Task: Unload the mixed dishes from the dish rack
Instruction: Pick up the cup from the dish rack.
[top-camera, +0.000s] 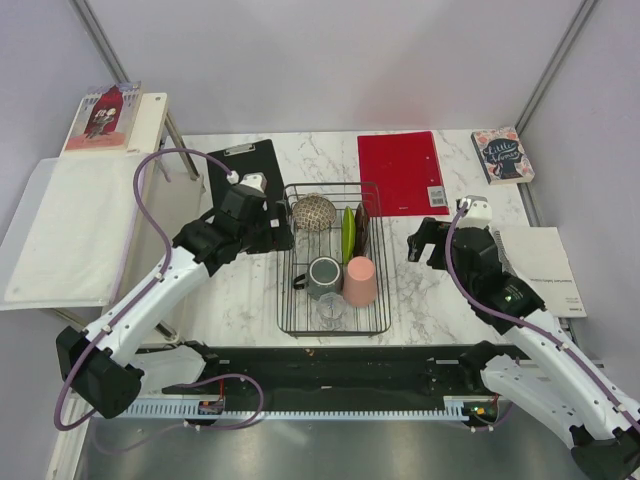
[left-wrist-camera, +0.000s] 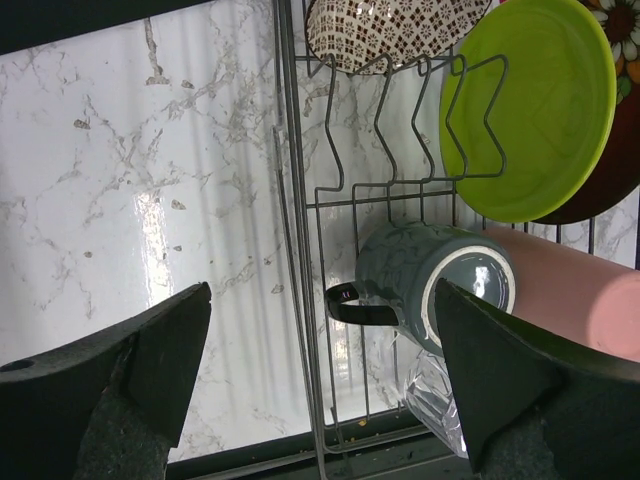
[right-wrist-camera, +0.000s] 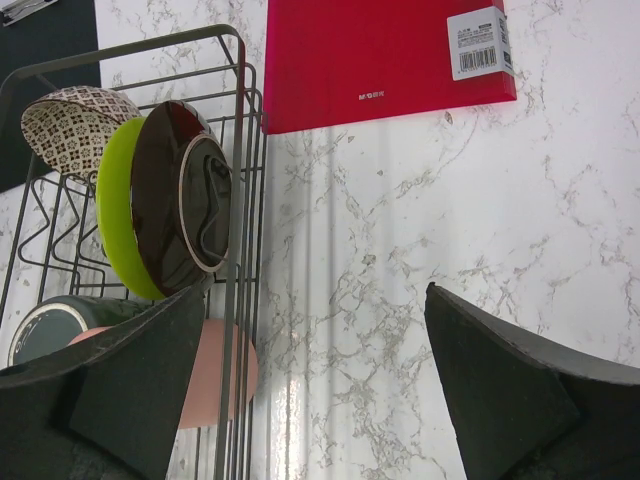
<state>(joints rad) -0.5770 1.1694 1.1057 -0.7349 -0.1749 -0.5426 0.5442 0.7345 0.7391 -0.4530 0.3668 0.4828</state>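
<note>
The dish rack (top-camera: 300, 315) sits centred on the desk (top-camera: 240, 300), with the dishes inside. The left end effector (left-wrist-camera: 320, 300), fingers wide apart, hovers over the rack's left rail. The grey mug (left-wrist-camera: 440, 280) sits just right of it, handle pointing left. The right end effector (right-wrist-camera: 315, 295), also spread, hangs right of the rack, beside the upright dark red plate (right-wrist-camera: 165, 200).

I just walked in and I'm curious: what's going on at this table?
Unloading the dish rack has not begun. All the dishes sit inside it: bowl, green plate, red plate, mug, pink cup and glass. The robot's left gripper hangs open at the rack's left edge, near the mug; the right gripper hangs open over the table right of the rack. Neither holds anything.
</note>
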